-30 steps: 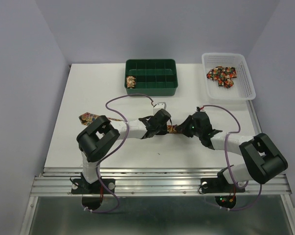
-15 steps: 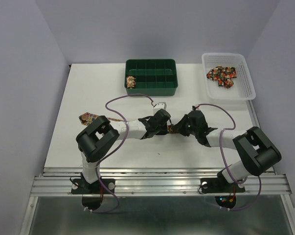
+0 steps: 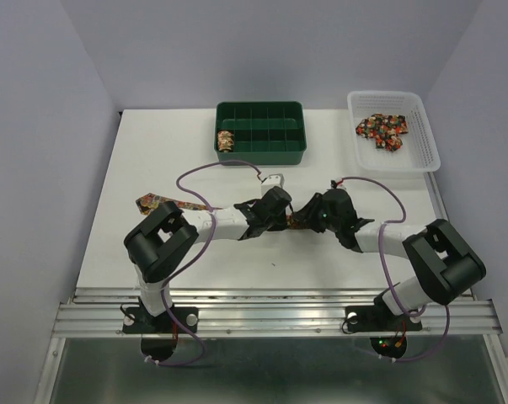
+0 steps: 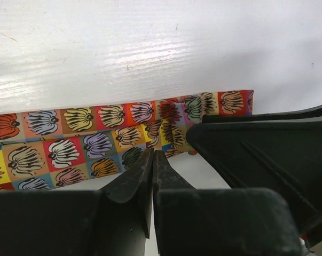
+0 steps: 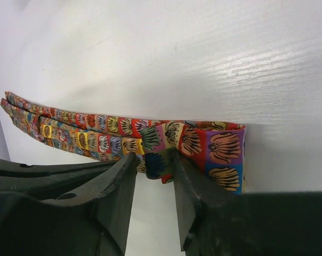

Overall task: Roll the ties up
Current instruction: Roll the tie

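One tie [image 3: 165, 203], a flat strip in a multicoloured patchwork print, lies across the table from the left to the middle, where its end is folded over [image 5: 214, 146]. My left gripper [image 4: 152, 154] is shut, with its tips on the tie's near edge [image 4: 96, 144]. The right gripper [image 5: 155, 160] is open, and the folded end sits loosely between its fingertips. Both grippers meet over the fold in the top view, left [image 3: 280, 215] and right [image 3: 308, 217]. A rolled tie [image 3: 226, 140] sits in the green tray's left compartment. More ties [image 3: 382, 130] are piled in the white basket.
The green compartment tray [image 3: 262, 151] stands at the back centre and the white basket [image 3: 422, 143] at the back right. In the left wrist view the right gripper's black body [image 4: 257, 154] fills the space just right of the left one's tips.
The right gripper's jaws have parted from shut, loosening their hold on the tie's folded end. The right arm moved slightly left towards the left gripper. The left gripper stayed shut.
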Controlling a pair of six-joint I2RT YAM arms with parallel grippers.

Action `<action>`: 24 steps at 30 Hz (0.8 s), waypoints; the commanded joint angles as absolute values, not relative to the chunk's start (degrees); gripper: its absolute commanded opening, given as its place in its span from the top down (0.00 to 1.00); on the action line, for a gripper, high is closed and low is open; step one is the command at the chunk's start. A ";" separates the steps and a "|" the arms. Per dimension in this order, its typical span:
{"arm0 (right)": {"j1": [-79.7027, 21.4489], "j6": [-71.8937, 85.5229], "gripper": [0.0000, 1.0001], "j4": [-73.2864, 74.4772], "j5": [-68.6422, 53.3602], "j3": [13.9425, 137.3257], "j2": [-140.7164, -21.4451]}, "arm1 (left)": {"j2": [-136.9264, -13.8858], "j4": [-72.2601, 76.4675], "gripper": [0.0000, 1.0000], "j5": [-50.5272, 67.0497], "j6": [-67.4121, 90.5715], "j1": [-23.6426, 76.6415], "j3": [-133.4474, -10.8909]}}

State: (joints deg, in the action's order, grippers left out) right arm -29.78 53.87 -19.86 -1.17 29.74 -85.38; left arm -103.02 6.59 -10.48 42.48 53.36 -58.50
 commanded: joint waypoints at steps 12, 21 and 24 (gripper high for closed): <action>-30.32 53.79 0.51 -21.97 1.23 29.36 -82.44 | -99.93 8.78 0.59 -8.88 46.05 51.94 -59.77; -30.41 54.49 0.47 -25.57 0.26 26.99 -81.47 | -101.07 16.16 0.52 -2.20 49.21 49.57 -56.78; -30.41 54.67 0.46 -26.27 0.26 26.46 -81.12 | -101.16 18.97 0.49 -0.44 49.83 48.96 -55.55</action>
